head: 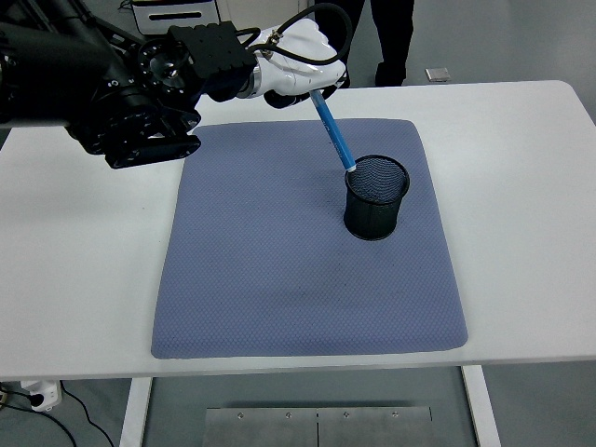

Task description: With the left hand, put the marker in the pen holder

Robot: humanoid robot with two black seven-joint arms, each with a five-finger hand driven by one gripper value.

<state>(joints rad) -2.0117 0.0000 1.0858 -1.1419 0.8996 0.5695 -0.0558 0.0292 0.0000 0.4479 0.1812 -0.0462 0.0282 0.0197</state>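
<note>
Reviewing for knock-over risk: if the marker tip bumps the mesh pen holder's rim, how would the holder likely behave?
The pen holder looks like thin wire mesh, so probably light and easy to nudge. The textured blue mat likely resists sliding, so a rim push may tip it. The left hand holds the marker slanted, tip at the rim.

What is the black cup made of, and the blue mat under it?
The black cup looks like metal wire mesh: its wall shows a fine grid pattern. The blue mat looks like soft fabric or foam with a dotted, matte texture, though that is less certain.

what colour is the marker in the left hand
Blue, with a lighter tip; the marker shows best in the head view.
</note>
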